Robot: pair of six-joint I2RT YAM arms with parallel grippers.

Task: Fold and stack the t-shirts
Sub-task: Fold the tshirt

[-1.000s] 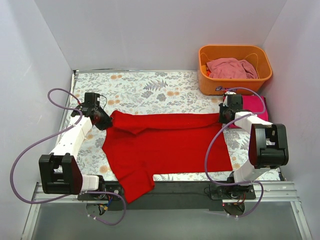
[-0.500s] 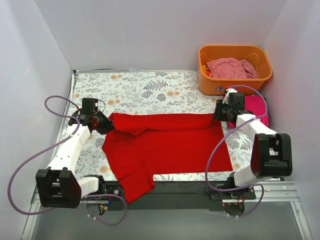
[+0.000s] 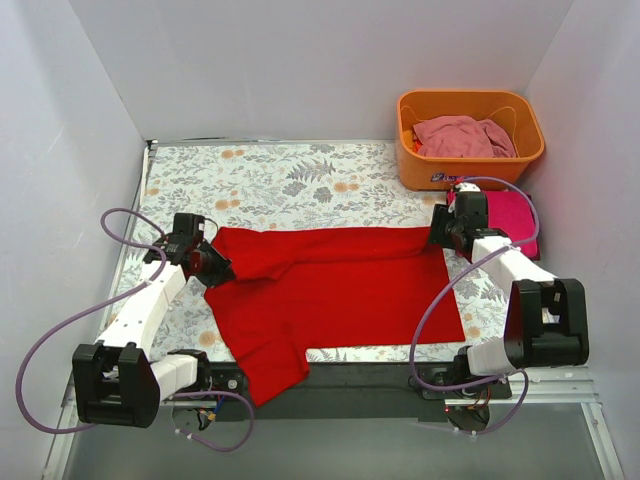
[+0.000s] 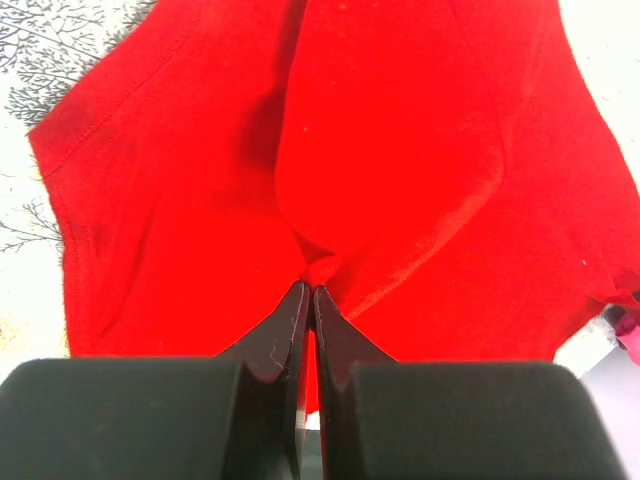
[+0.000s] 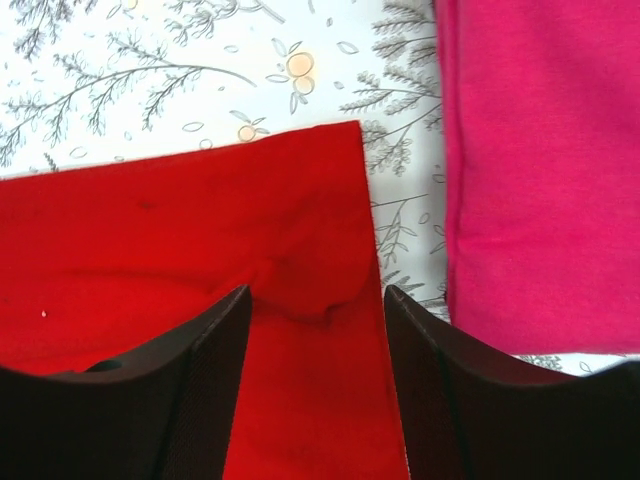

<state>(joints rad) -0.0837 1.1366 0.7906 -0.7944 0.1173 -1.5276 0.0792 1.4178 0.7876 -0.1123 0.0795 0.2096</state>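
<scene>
A bright red t-shirt (image 3: 340, 290) lies spread across the middle of the table, with one sleeve hanging over the near edge. My left gripper (image 3: 215, 268) is shut on a bunched fold at the shirt's left side; the left wrist view shows the closed tips (image 4: 308, 290) pinching red cloth (image 4: 420, 150). My right gripper (image 3: 440, 235) hovers open over the shirt's far right corner (image 5: 180, 220), its jaws (image 5: 315, 295) apart with a small wrinkle between them. A folded magenta-pink t-shirt (image 3: 508, 215) (image 5: 540, 170) lies right of it. A pale pink t-shirt (image 3: 460, 135) sits crumpled in the basket.
The orange plastic basket (image 3: 420, 170) stands at the far right corner. A floral tablecloth (image 3: 280, 180) covers the table. White walls close in on the left, back and right. Purple cables loop beside both arms.
The right gripper has opened and let go of the red shirt's corner. The left gripper has moved nearer and slightly right, dragging its fold of red cloth with it.
</scene>
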